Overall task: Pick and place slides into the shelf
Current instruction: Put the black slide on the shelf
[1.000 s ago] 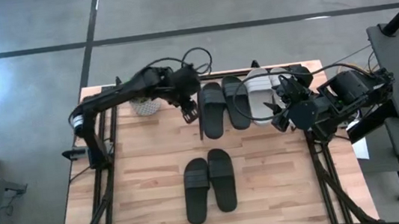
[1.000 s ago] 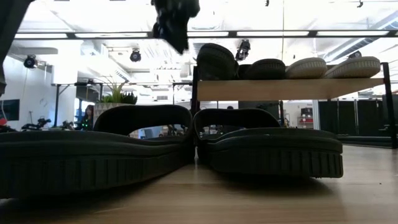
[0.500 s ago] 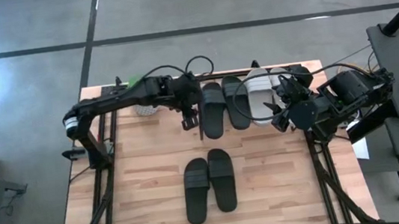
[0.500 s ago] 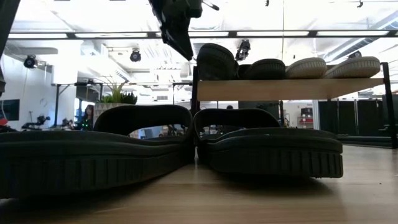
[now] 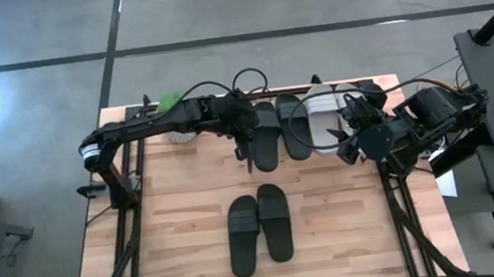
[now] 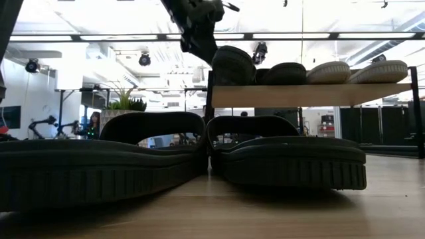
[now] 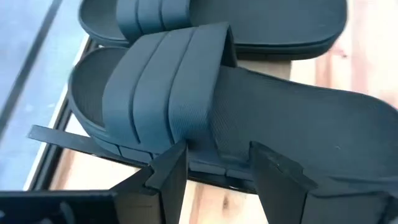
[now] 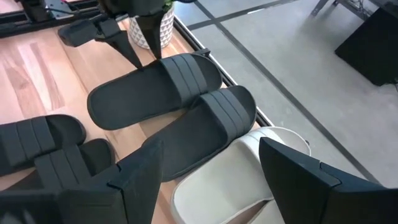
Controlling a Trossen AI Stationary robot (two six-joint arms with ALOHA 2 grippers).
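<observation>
Left claw (image 5: 246, 144): you have it at the left end of the low wooden-topped, black-framed shelf (image 6: 309, 95), its jaws parted beside the edge of the outer matte black slide (image 5: 263, 136), gripping nothing.
Shelf, far edge of table: you already have one black pair and the light grey pair of slides (image 5: 336, 116) lined up on it.
Table (image 5: 171, 212), near middle: your last matte black pair (image 5: 260, 227) waits here, unplaced.
Right claw (image 5: 344, 139): released and empty, parked by the shelf's right end.
</observation>
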